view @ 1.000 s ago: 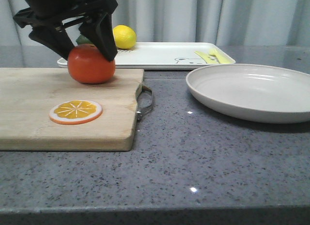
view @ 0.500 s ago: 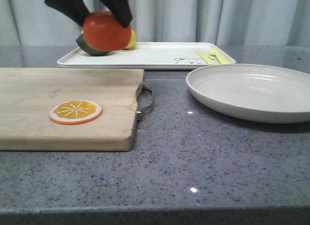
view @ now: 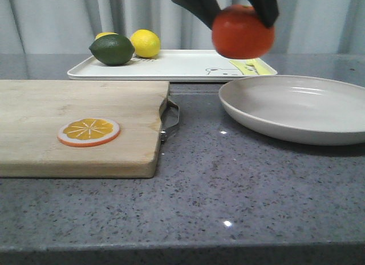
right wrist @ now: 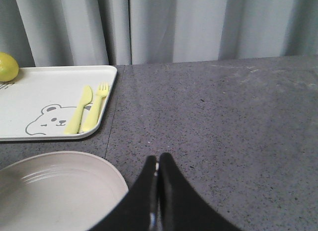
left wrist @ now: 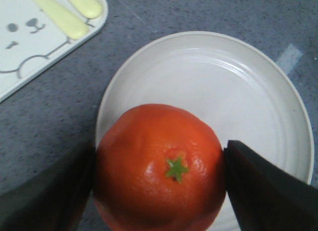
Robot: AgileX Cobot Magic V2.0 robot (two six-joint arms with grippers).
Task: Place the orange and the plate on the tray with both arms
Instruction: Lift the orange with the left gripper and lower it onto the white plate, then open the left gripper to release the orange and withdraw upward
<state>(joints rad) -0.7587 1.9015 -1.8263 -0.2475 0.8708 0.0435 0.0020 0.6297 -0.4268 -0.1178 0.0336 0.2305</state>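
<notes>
The glossy orange [view: 242, 31] hangs in the air, held by my left gripper [view: 235, 5], which is shut on it. Seen from the left wrist, the orange [left wrist: 160, 166] sits between the two black fingers [left wrist: 271, 191] above the near-left part of the off-white plate [left wrist: 238, 87]. The plate [view: 296, 108] rests on the grey counter at the right. Behind it lies the white tray [view: 177, 65] with a bear drawing [right wrist: 47, 119]. My right gripper [right wrist: 158, 161] is shut and empty, high over the counter beside the plate's rim [right wrist: 99, 164].
A wooden cutting board [view: 74, 122] with a flat orange slice [view: 89, 131] fills the left. On the tray sit a lime [view: 112, 49], a lemon [view: 145, 43] and a yellow knife and fork [right wrist: 89, 109]. A grey curtain closes the back.
My left gripper lifted the orange off the cutting board and carried it rightwards, from over the tray's left end to above the plate's left side. The lime and lemon are now uncovered.
</notes>
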